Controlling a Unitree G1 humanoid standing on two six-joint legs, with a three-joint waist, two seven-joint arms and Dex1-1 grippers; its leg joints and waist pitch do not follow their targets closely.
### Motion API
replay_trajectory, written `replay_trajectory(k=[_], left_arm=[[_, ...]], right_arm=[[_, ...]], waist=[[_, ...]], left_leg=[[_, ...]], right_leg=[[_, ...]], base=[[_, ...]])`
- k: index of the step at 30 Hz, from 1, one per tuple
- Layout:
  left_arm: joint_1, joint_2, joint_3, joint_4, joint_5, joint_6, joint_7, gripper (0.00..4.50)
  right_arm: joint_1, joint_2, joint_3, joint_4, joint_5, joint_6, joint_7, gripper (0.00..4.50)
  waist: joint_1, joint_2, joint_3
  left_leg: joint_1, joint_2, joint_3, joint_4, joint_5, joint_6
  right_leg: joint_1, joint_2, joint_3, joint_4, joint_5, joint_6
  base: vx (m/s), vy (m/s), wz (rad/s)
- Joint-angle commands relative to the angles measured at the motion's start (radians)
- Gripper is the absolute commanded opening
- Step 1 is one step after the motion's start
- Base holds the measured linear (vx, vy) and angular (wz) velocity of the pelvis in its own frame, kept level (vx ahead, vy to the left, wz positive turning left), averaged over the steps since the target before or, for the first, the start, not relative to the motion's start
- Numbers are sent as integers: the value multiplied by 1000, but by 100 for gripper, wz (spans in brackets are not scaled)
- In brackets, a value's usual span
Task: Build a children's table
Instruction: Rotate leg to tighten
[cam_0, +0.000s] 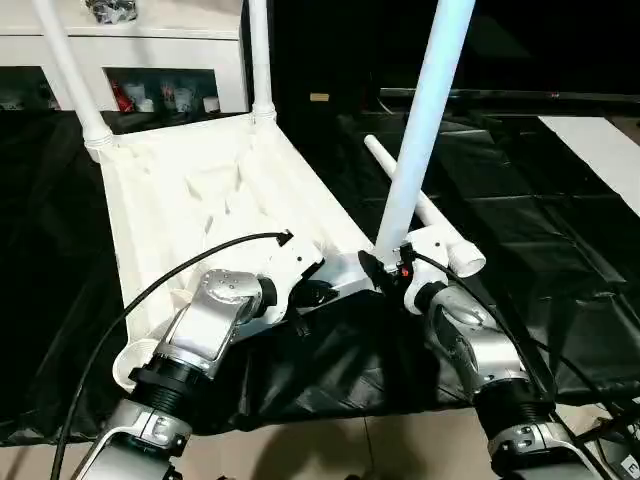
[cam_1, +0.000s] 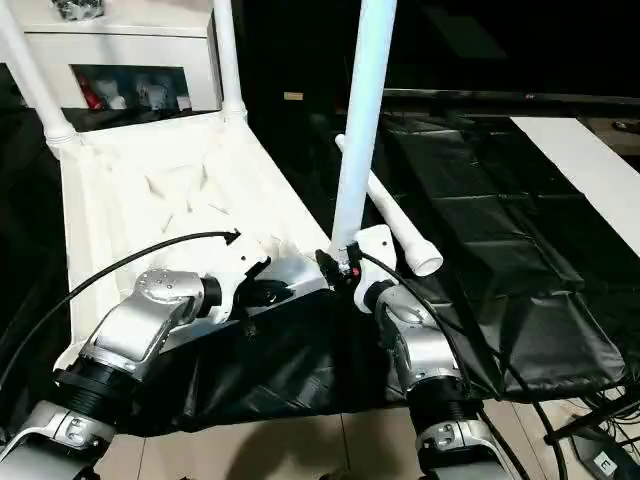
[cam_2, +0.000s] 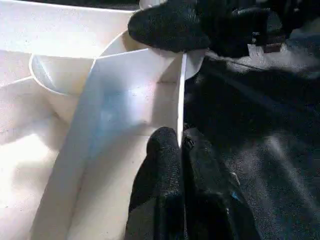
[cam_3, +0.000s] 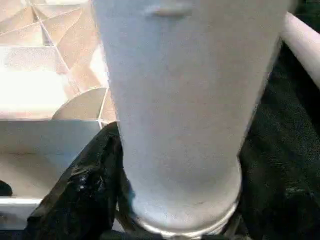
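Surface: black sheeting (cam_0: 560, 250) is covering the work area, with a white shelf unit (cam_0: 150, 50) standing beyond the tabletop's far edge.
Tabletop: the children's table top (cam_0: 200, 200) is lying upside down on the sheeting, ribbed underside facing up, between the two forearms and reaching away from the robot.
Fitted legs: two legs are already standing in the tabletop's far corners, far-left leg (cam_0: 70, 70) and far-right leg (cam_0: 260, 60).
Held leg: the third leg (cam_0: 425, 120) is standing nearly upright at the tabletop's near-right corner, long axis leaning slightly, lower end sitting at the near-right corner socket (cam_2: 65, 75).
Spare leg: the fourth leg (cam_0: 425, 215) is lying flat on the sheeting just right of the tabletop.
Right gripper: the right gripper (cam_0: 392, 265) is clasping the held leg's lower end, jaws spread around the tube.
Left gripper: the left gripper (cam_2: 182, 150) is pinching the tabletop's thin rim wall next to that socket, fingers (cam_2: 165, 170) nearly together.
Key relation: the socket is lying directly under the right gripper, so seating probably needs a straight downward push.
Sockets: whether the tube end has entered the near-right socket cannot be told; the near-left corner socket (cam_0: 135, 365) is sitting open.
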Motion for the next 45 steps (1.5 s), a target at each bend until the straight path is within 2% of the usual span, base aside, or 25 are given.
replay_trajectory(k=[1,3,5,6,8,9,11,12,13,15,17,18,19,21,23,24,26,27,29,30,32,36,37,41,45], left_arm=[[1,-34,-28,-19,-12,0,26,0],[14,-27,-36,-35,-6,10,21,0],[19,-28,-39,-39,2,19,33,0],[19,-27,-37,-34,4,18,38,0],[19,-25,-36,-30,4,15,38,0],[19,-23,-32,-20,6,9,45,0],[20,-22,-31,-16,7,5,46,0],[21,-19,-28,-10,6,-2,52,0],[22,-18,-26,-10,5,-4,55,0],[26,-15,-19,-15,1,-8,65,0],[37,-9,-19,-29,-5,-19,64,0],[41,-5,-21,-38,-9,-28,61,0],[46,-4,-17,-57,-20,-39,53,0],[56,-1,-2,-113,-54,-32,27,44],[59,1,6,-154,-67,-20,21,44],[45,-22,65,-229,-92,13,77,55],[27,-12,98,-265,-83,28,114,64],[14,8,120,-292,-76,37,129,64],[9,21,135,-304,-72,42,138,64],[-1,61,173,-321,-51,59,168,64],[-1,94,198,-334,-31,77,187,64],[45,248,263,-335,57,145,233,64],[77,297,265,-307,83,160,249,39],[117,358,229,-270,128,146,259,25],[178,391,182,-242,151,163,249,12]], right_arm=[[4,35,70,18,-3,17,57,361],[12,-12,72,-12,-43,-5,21,374],[42,-59,52,-82,-35,1,30,374],[77,-93,34,-155,-14,24,58,374],[99,-114,30,-200,-5,37,79,374],[173,-181,27,-338,31,68,169,374],[202,-207,23,-392,52,84,208,374],[246,-243,16,-468,82,110,260,374],[256,-253,16,-483,87,117,271,374],[297,-297,21,-539,99,141,307,374],[330,-333,32,-569,100,160,327,374],[343,-347,36,-585,102,178,336,374],[351,-355,46,-591,101,199,345,374],[342,-346,66,-577,88,228,333,382],[319,-325,72,-544,68,238,302,382],[261,-276,81,-471,27,238,235,382],[223,-249,89,-423,5,228,201,382],[199,-232,96,-397,-5,233,180,382],[190,-226,101,-390,-3,240,179,382],[176,-215,119,-385,-2,247,183,382],[169,-207,130,-384,-6,253,179,382],[157,-204,172,-377,-33,275,194,382],[150,-195,170,-361,-38,267,190,382],[141,-186,175,-340,-48,252,181,382],[120,-168,164,-302,-36,239,163,382]], waist=[[4,8,-48],[6,16,-51],[10,13,-52],[17,17,-56],[25,14,-57],[29,12,-58],[38,11,-58],[42,0,-57],[43,2,-56],[43,-10,-49],[44,-21,-48],[43,-15,-45],[41,-27,-46],[41,-24,-49],[38,-26,-51],[37,-23,-54],[39,-24,-55],[38,-23,-50],[40,-21,-50],[47,-13,-50],[47,-12,-52],[45,-9,-52],[47,-9,-51],[53,-4,-48],[73,-2,-48]], left_leg=[[2,42,-22,-76,-297,26],[2,43,-21,-76,-288,22],[0,44,-18,-75,-267,26],[2,45,-18,-73,-234,37],[2,44,-13,-69,-191,61],[-2,46,-12,-68,-159,76],[-7,46,-13,-66,-121,102],[-11,44,-12,-66,-132,112],[-10,44,-12,-66,-140,113],[-9,43,-12,-68,-184,102],[-7,44,-12,-68,-195,91],[-8,45,-15,-71,-207,82],[-11,44,-15,-71,-206,82],[-13,45,-17,-70,-187,82],[-16,45,-18,-70,-168,79],[-10,49,-16,-67,-147,74],[-8,51,-14,-65,-109,74],[-11,48,-15,-67,-110,76],[-7,47,-13,-65,-122,73],[-4,49,-14,-66,-122,67],[-4,47,-14,-66,-104,65],[0,47,-15,-67,-108,50],[1,47,-15,-67,-114,45],[8,49,-15,-72,-147,29],[15,51,-15,-76,-182,2]], right_leg=[[36,-81,51,-98,-402,-145],[38,-82,52,-94,-362,-159],[42,-78,53,-91,-314,-164],[46,-79,54,-85,-260,-174],[46,-77,57,-81,-190,-190],[53,-77,57,-76,-144,-197],[57,-77,56,-69,-92,-204],[60,-81,54,-73,-135,-194],[59,-82,53,-76,-167,-184],[50,-86,51,-92,-336,-140],[46,-83,50,-98,-394,-116],[42,-84,50,-102,-433,-98],[44,-84,49,-103,-440,-91],[43,-87,50,-97,-415,-94],[45,-88,50,-91,-380,-111],[38,-87,50,-84,-314,-150],[41,-85,50,-73,-208,-195],[43,-83,48,-72,-201,-201],[44,-83,50,-73,-206,-196],[46,-83,51,-68,-196,-188],[48,-79,51,-64,-160,-184],[47,-78,52,-58,-140,-190],[45,-79,52,-57,-149,-193],[38,-77,54,-63,-185,-191],[32,-81,57,-64,-200,-186]], base=[[0,0,0],[0,0,0],[0,0,0],[0,0,0],[0,0,0],[0,0,0],[0,0,0],[0,0,0],[0,0,0],[0,0,0],[0,0,0],[0,0,0],[0,0,0],[0,0,0],[0,0,0],[0,0,0],[0,0,0],[0,0,0],[0,0,0],[0,0,0],[0,0,0],[0,0,0],[0,0,0],[0,0,0],[0,0,0]])
